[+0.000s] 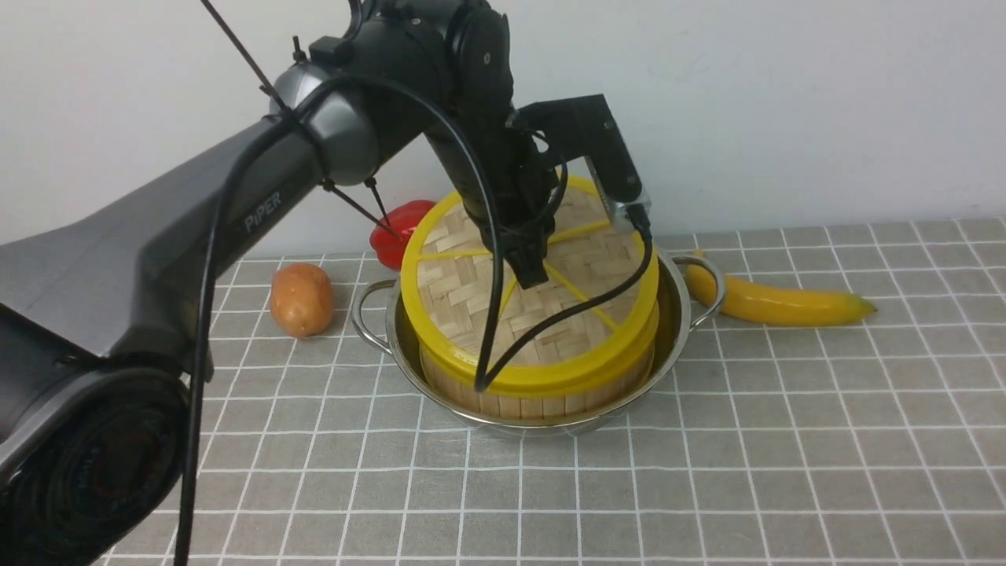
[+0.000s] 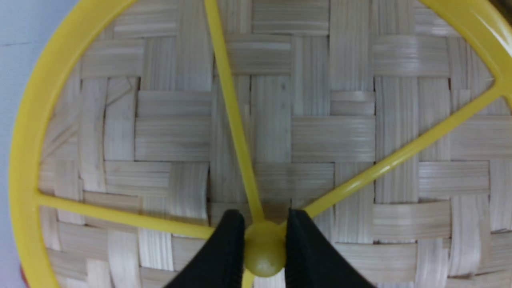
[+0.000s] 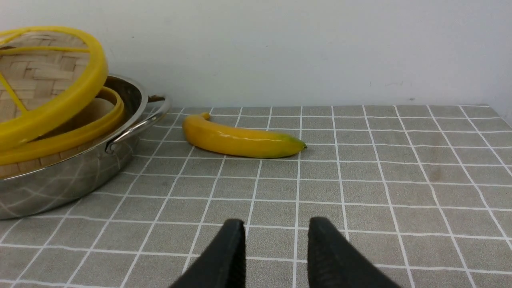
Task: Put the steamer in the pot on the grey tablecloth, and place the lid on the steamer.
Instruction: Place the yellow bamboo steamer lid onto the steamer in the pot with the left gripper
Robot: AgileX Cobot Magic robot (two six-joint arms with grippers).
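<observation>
Lid [image 1: 448, 291] sits tilted on steamer [image 1: 542, 405], your left gripper [image 2: 265, 236] clamped on its hub [image 2: 264, 258]; banana [image 1: 774, 303] beside pot [image 1: 674, 310], right gripper [image 3: 276, 229] gaping.

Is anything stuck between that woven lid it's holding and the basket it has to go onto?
Nothing visible. The left gripper pinches the lid by its centre, tilted over the steamer, which sits in the pot. The gap between lid and steamer, seen in the right wrist view, has nothing in it.

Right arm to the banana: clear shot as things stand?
Likely yes. The right claw is open and empty, and only bare cloth lies between it and the banana. The pot sits beside the banana, not in the path.
</observation>
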